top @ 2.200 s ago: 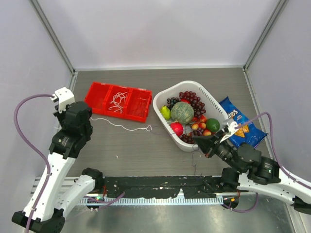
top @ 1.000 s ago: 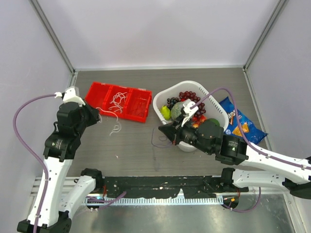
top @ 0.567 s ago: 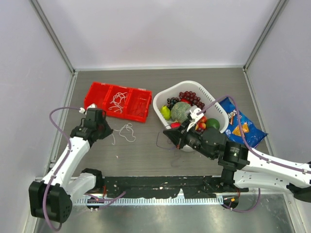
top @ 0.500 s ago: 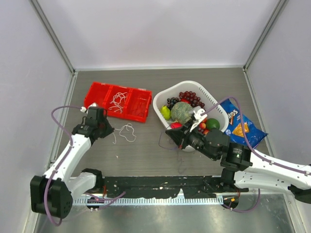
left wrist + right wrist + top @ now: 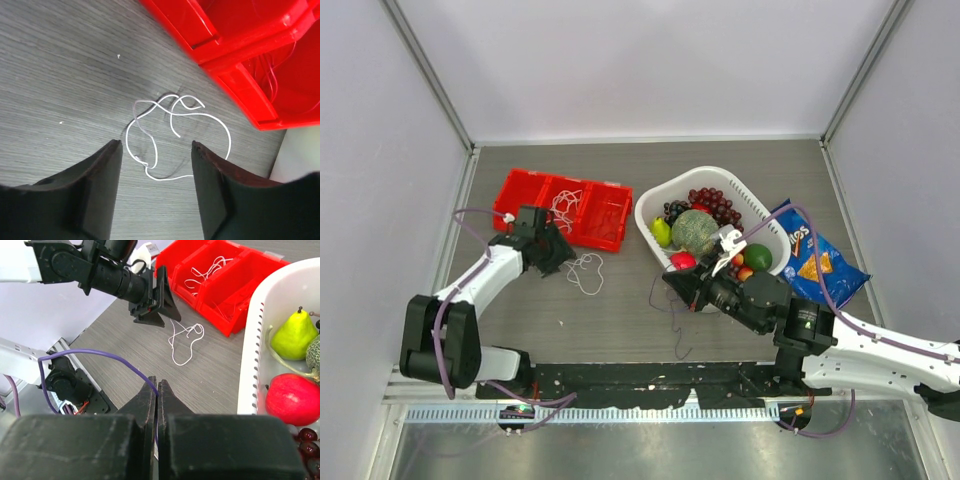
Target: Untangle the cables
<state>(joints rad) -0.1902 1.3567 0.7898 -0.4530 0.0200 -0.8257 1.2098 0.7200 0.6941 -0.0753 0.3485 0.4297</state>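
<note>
A thin white cable (image 5: 586, 273) lies in a small loose loop on the table just in front of the red bin (image 5: 525, 190). In the left wrist view that white cable (image 5: 172, 124) rests on the wood beyond my left gripper (image 5: 156, 145), whose fingers stand apart with nothing between them. My right gripper (image 5: 157, 382) is shut on a thin purple cable (image 5: 100, 353), which arcs out to the left. From above, the right gripper (image 5: 670, 283) hovers beside the basket and the purple cable (image 5: 653, 296) dangles toward the near edge. More white cables (image 5: 563, 208) lie coiled in the bin's middle compartment.
A white basket (image 5: 648, 228) of fruit stands at centre right, close behind my right gripper. A blue chip bag (image 5: 817, 258) lies right of it. The black rail (image 5: 650, 385) runs along the near edge. Grey walls close in three sides.
My left gripper came down toward the table by the red bin and opened, leaving the white cable lying there. The right gripper shifted slightly, still gripping the purple cable.
</note>
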